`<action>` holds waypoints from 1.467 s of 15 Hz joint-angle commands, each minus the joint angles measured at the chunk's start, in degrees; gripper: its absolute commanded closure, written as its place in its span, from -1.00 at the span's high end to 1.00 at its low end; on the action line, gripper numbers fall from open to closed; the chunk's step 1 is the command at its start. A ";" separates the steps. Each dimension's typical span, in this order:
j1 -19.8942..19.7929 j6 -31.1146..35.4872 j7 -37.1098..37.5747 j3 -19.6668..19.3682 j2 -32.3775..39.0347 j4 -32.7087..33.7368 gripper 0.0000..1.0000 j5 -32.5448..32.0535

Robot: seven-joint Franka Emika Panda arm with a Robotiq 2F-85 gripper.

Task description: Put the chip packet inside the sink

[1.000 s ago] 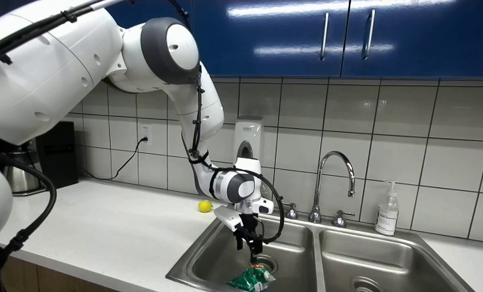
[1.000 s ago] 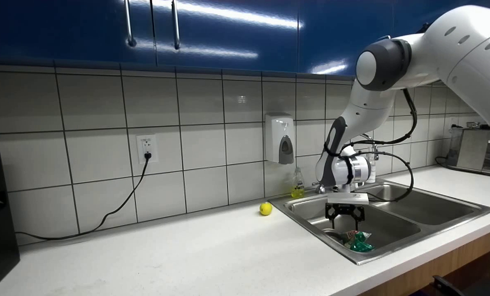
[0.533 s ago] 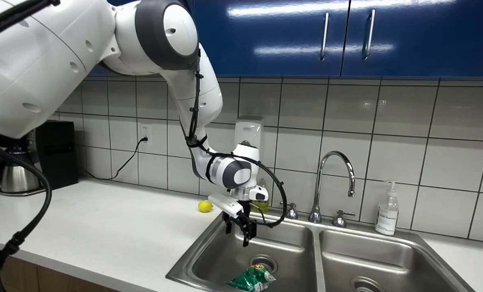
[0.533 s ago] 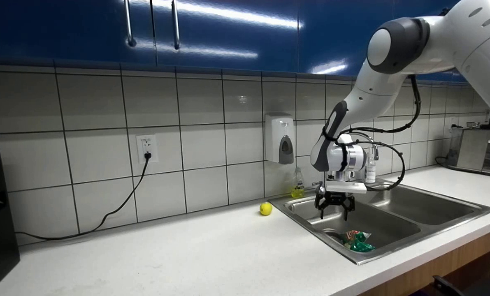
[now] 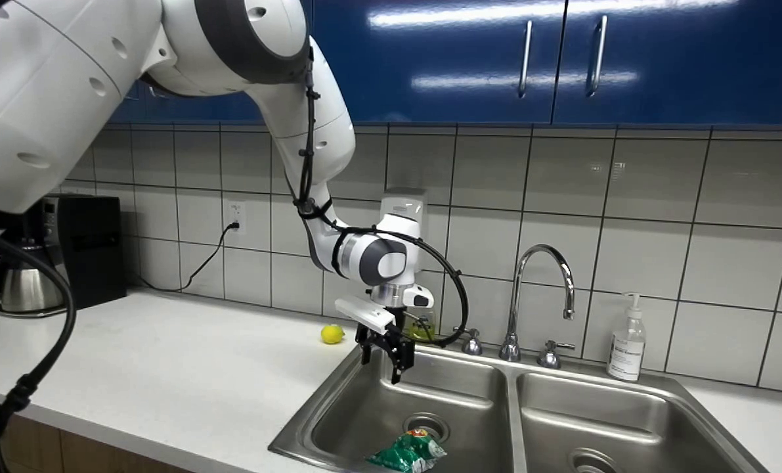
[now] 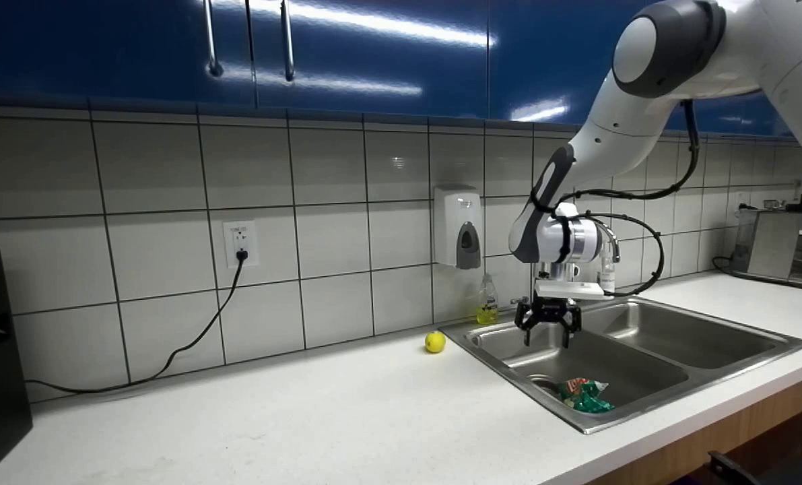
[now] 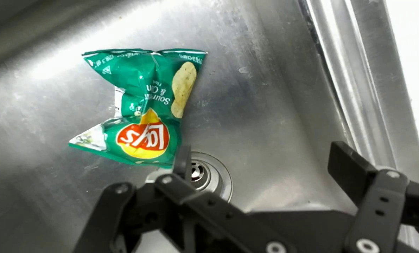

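The green chip packet [image 5: 407, 452] lies on the floor of the left-hand basin of the sink [image 5: 459, 393], near the drain. It also shows in an exterior view [image 6: 588, 396]. In the wrist view the packet [image 7: 146, 140] lies crumpled beside the drain, its lower right edge partly behind one finger. The basin floor [image 7: 251, 91] shows around it. My gripper [image 5: 381, 370] is open and empty. It hangs above the basin, apart from the packet, as an exterior view [image 6: 546, 341] also shows. In the wrist view the fingers [image 7: 262, 158] stand wide apart with nothing between them.
A yellow lemon-like object [image 5: 331, 334] sits on the counter left of the sink. The chrome faucet [image 5: 515, 295] stands behind the basins. A pump bottle [image 5: 627, 348] is at the back right. A yellow soap bottle [image 6: 487, 303] and a wall dispenser [image 6: 457, 229] are behind the sink.
My gripper has risen from close above the packet to well above it, moving slightly toward the sink's back left. The packet has stayed in the same place in the basin.
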 commanded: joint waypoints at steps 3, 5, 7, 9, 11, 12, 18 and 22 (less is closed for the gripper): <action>2.30 -3.38 0.49 -1.59 -10.36 -9.13 1.00 -1.74; 3.25 -4.60 0.93 -2.15 -13.59 -12.38 1.00 -2.43; 3.99 -5.86 1.17 -2.48 -16.93 -15.76 1.00 -2.89; 4.80 -6.77 1.78 -2.82 -20.22 -19.16 1.00 -3.44; 5.41 -8.28 2.05 -2.95 -23.87 -22.50 1.00 -4.30; 5.76 -8.97 2.33 -3.08 -25.57 -24.01 1.00 -5.05; 6.69 -13.18 5.69 -2.94 -35.22 -31.74 1.00 -9.29; 6.53 -16.03 6.02 -2.62 -40.16 -35.07 1.00 -9.78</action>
